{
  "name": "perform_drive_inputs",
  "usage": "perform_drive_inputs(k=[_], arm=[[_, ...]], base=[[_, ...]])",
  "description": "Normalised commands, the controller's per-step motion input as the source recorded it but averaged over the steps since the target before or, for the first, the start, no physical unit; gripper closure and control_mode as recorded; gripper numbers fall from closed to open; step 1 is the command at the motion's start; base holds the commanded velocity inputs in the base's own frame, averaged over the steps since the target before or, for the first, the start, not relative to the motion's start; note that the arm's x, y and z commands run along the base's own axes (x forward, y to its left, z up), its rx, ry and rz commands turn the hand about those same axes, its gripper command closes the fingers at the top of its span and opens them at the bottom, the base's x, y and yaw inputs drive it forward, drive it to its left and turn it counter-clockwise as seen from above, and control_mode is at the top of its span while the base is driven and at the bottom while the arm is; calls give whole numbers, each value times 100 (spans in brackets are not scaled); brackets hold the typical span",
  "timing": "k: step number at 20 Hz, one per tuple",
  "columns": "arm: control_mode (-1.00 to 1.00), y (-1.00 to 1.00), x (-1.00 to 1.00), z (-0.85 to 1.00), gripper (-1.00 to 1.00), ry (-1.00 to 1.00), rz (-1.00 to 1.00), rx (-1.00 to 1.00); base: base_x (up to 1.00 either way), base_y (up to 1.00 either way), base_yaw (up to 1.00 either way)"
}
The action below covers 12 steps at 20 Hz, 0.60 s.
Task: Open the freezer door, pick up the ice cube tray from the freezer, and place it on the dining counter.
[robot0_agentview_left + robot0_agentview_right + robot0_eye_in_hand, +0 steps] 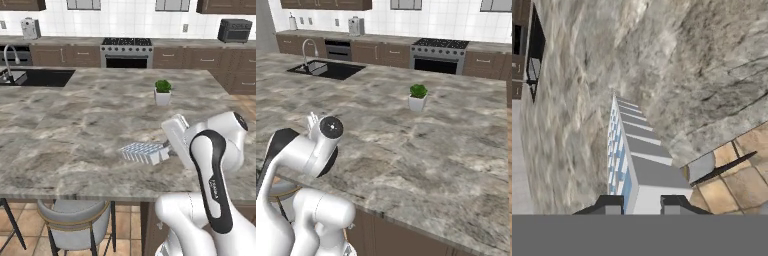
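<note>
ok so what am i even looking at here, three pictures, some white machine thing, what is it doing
This is a rendered kitchen with a white robot arm on a driving base. Two pictures come from cameras on that base, behind the arm to its left and right, looking forward over the dining counter, a big marbled stone island. The third comes from a camera on the hand, looking along the end effector. It is shut on the ice cube tray, a white tray with pale-blue cells, held on its edge, low over the counter's near side. Whether the tray touches the stone I cannot tell. A small potted plant stands on the counter, with a sink at its far end and a stool beneath.
</note>
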Motion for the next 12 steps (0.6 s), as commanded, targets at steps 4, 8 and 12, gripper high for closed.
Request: perform_drive_inputs(k=[4, 8, 12], arm=[[-100, 40, 54, -45, 100, 0, 0, 0], [-100, 40, 47, -6, 100, 0, 0, 0], [-100, 21, 55, -15, 100, 0, 0, 0]], base=[[0, 0, 0], [0, 0, 0], [0, 0, 0]])
